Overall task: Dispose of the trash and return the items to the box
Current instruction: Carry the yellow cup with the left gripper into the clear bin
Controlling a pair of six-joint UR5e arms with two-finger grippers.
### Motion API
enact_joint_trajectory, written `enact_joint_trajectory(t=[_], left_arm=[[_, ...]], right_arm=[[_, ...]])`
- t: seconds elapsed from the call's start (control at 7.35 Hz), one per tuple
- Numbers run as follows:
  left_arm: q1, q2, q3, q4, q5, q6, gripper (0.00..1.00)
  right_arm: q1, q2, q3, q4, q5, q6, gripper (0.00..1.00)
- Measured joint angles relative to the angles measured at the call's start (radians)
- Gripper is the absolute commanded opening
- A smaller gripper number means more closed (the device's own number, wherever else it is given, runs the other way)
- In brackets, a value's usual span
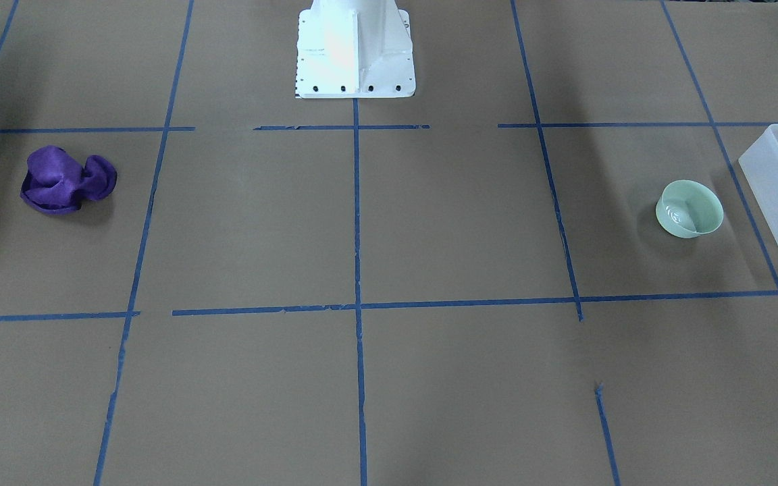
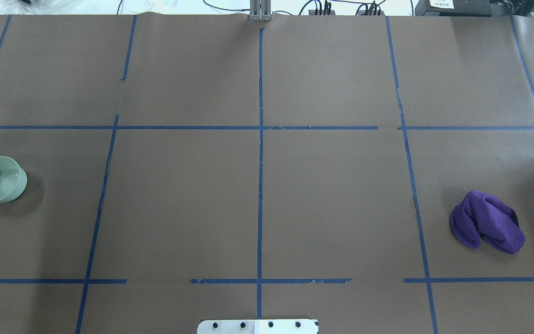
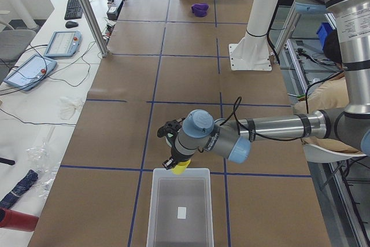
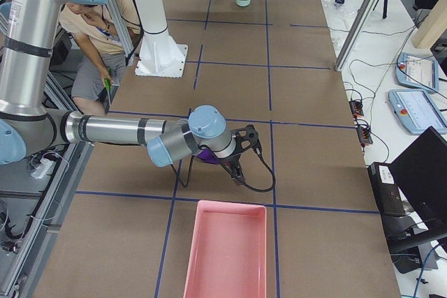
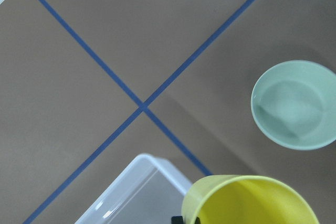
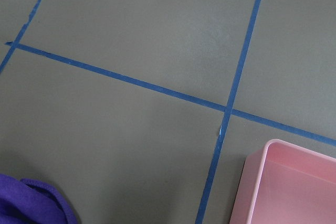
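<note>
- Right now the yellow cup hangs over one end wall of the box, at the rim rather than well inside, so it is not yet returned.
- The left jaws are clenched on the yellow cup, whose open mouth fills the bottom of the left wrist view.
- The mint bowl sits upright on the surface near the box but apart from it.
- Risk: released here, the yellow cup may clip the wall and tumble out — it probably wants carrying further over the box floor first.
- Risk: thin tapered plastic could slip in the pinch.
- Well apart, the right jaws hover by the purple cloth, near the pink bin — whether released or clenched, I cannot tell.
</note>
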Motion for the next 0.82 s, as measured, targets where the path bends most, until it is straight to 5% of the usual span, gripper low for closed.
enact_joint_trajectory(t=[0.82], left_arm=[[0.036, 0.0, 0.212, -0.298, -0.052, -0.178, 0.0]], right_arm=[[0.0, 0.0, -0.003, 0.001, -0.003, 0.001, 1.0]])
